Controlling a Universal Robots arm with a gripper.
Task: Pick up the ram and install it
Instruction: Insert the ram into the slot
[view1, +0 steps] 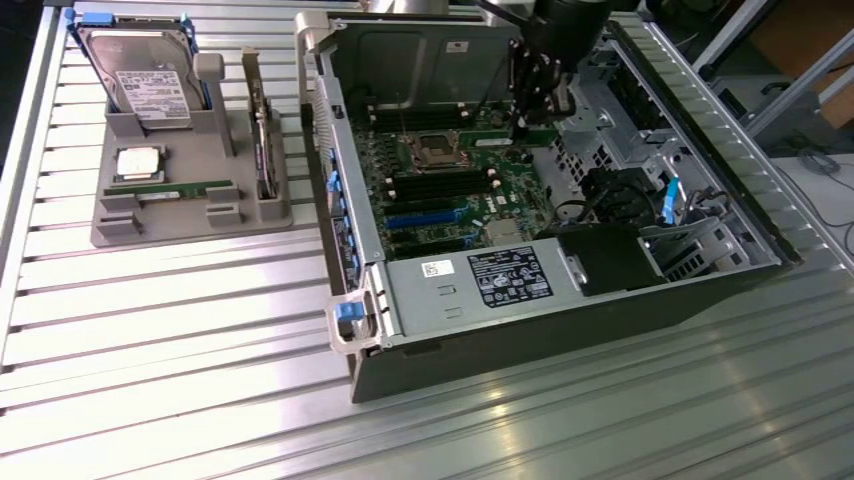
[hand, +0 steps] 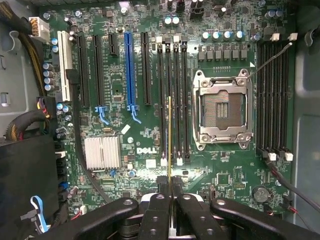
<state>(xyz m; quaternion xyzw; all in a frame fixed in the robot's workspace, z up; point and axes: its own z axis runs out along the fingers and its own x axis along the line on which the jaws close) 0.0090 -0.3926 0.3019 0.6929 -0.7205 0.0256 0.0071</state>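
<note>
Ribbed aluminium table (view1: 174, 330) carries an open computer case (view1: 534, 330) lying on its side, with a grey parts holder (view1: 187, 215) just beside it toward the exterior view's left.

Over the motherboard (hand: 125, 135), the gripper (hand: 170, 200) has its jaws pressed together on the ram (hand: 170, 140), which the wrist view shows edge-on as a thin stick with a gold-coloured edge running out from between the black fingers (hand: 155, 220). That edge lies over the bank of four black memory slots (hand: 172, 100) beside the empty processor socket (hand: 222, 110); whether it touches a slot cannot be told. In the exterior view the gripper (view1: 534, 110) hangs inside the case near its back wall, with the green stick held level over the board.

Further out on the board sit a silver heatsink (hand: 102, 152), a blue expansion slot (hand: 128, 70) and a second bank of memory slots (hand: 272, 95) on the far side of the socket.

On the parts holder rest a hard drive (view1: 147, 75), a square silver processor chip (view1: 138, 162), another green memory stick (view1: 170, 188) lying flat, and a card (view1: 263, 140) standing on edge.
</note>
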